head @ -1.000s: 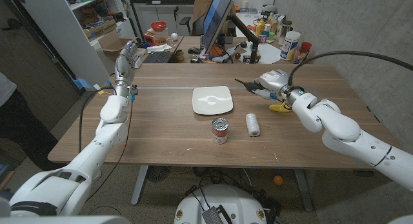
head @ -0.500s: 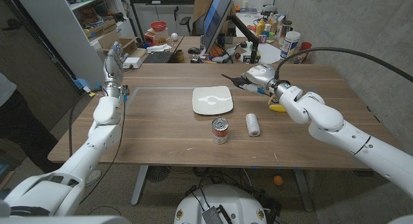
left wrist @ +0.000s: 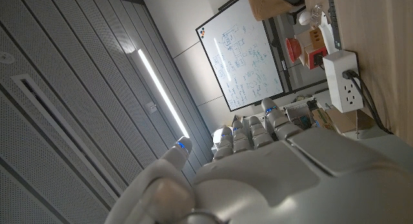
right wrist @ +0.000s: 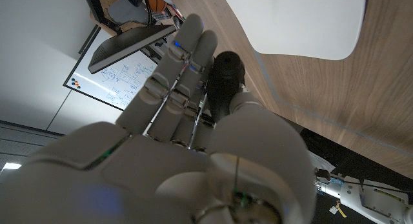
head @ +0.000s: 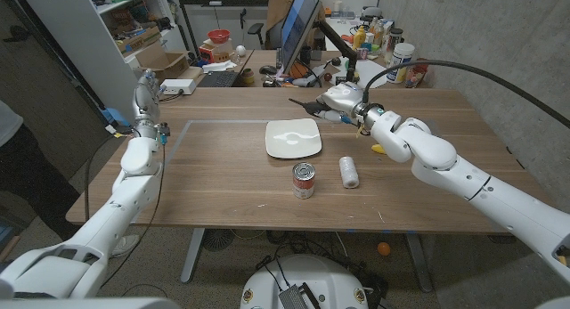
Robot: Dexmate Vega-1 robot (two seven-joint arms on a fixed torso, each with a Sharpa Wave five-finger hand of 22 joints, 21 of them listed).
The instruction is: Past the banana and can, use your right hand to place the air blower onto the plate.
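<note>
Blower (head: pixel 313 105) clamped in right robot hand (head: pixel 343 101), upper middle of frame, just right of plate (head: pixel 293 137), not yet over it. Risk: early release drops it on bench (head: pixel 223 180). Left robot hand (head: pixel 145 88) raised upper left, fingers apart, empty.

Glossy white rounded arms, black cables, grey-white robot hand (head: pixel 341 101)

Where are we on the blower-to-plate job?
Done: the right hand grips the air blower, lifted off the table. In hand: it hangs beyond the banana and can, at the plate's far right corner. Left: move over the plate, set down, release.
</note>
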